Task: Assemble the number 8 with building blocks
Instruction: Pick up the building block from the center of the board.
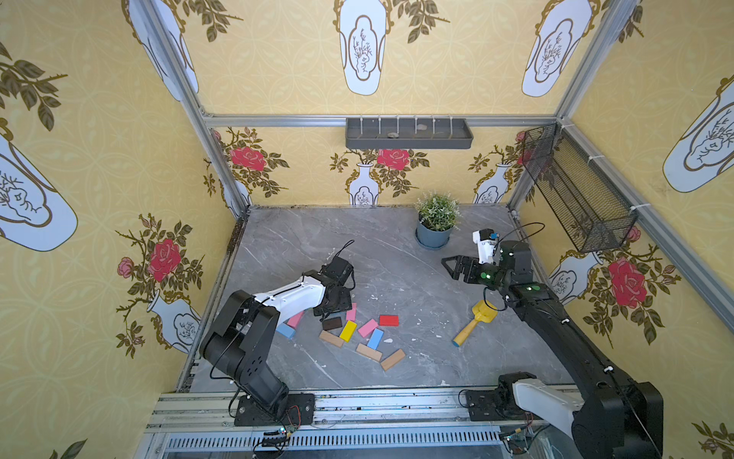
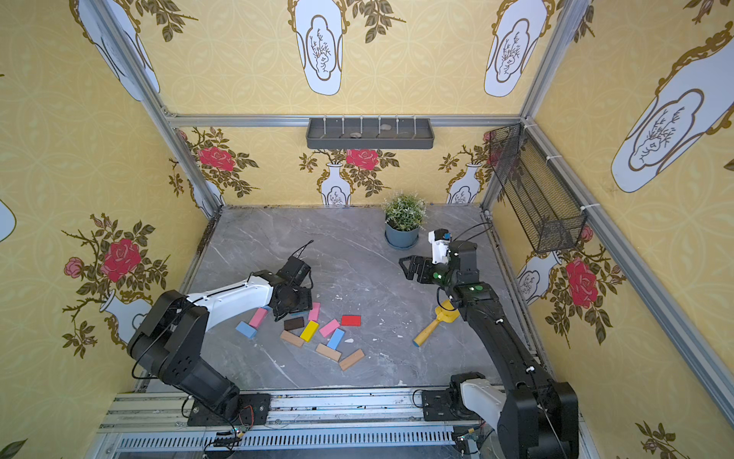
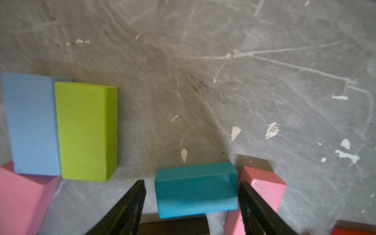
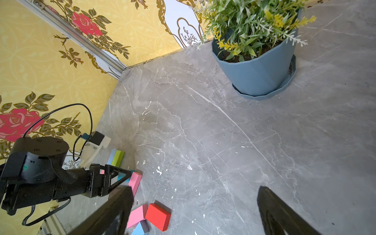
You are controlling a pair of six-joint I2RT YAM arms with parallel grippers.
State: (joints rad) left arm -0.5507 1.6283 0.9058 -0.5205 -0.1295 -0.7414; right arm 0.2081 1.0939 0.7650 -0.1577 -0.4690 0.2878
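Observation:
The building blocks lie loose on the grey table: red (image 1: 389, 320), yellow (image 1: 348, 330), dark brown (image 1: 332, 323), pink (image 1: 367, 328), light blue (image 1: 375, 338) and tan (image 1: 368, 352). The number 8 is not finished yet. My left gripper (image 3: 192, 183) is low over the scatter's left end (image 1: 325, 312), open, its jaws on either side of a teal block (image 3: 195, 189). One finger is at the block's end beside a pink block (image 3: 262, 187); the other stands off with a gap. A green block (image 3: 85, 132) lies nearby. My right gripper (image 4: 196, 189) hovers open and empty at mid right (image 1: 447, 264).
A yellow toy tool (image 1: 474, 322) lies under the right arm. A potted plant (image 1: 435, 222) stands at the back. A wire basket (image 1: 576, 190) hangs on the right wall and a grey shelf tray (image 1: 409, 133) on the back wall.

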